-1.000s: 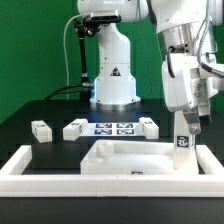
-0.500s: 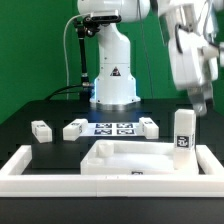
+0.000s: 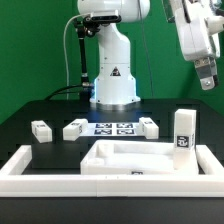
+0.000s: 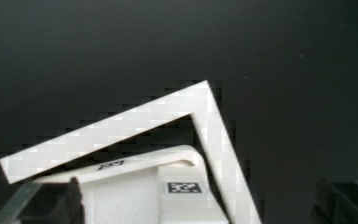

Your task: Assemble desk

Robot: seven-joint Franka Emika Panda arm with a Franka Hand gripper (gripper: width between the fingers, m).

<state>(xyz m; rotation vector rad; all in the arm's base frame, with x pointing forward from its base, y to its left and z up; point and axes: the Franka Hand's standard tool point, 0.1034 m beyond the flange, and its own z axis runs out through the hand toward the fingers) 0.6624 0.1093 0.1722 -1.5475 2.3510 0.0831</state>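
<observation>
The desk's white tabletop [image 3: 128, 158] lies rim-up on the black table, pressed into the corner of the low white wall. One leg [image 3: 182, 130] stands upright on the tabletop's corner at the exterior view's right. In the wrist view I look down at a slant on this leg's marker side [image 4: 185, 187]. My gripper [image 3: 205, 82] hangs high above that leg, open and empty. Its dark fingers [image 4: 48, 203] frame the leg from far above, with the gripper [image 4: 197, 208] off to the exterior view's right of it. Three more legs [image 3: 40, 130] [image 3: 74, 128] [image 3: 148, 125] lie behind the tabletop.
The long low white wall [image 3: 60, 181] with turned-up ends runs along the front; its corner [image 4: 197, 108] shows in the wrist view. The marker board [image 3: 112, 128] lies flat between the loose legs. The arm's white base [image 3: 113, 75] stands at the back.
My gripper opened off the upright leg and rose up toward the exterior view's right. The leg stays standing on the tabletop corner.
</observation>
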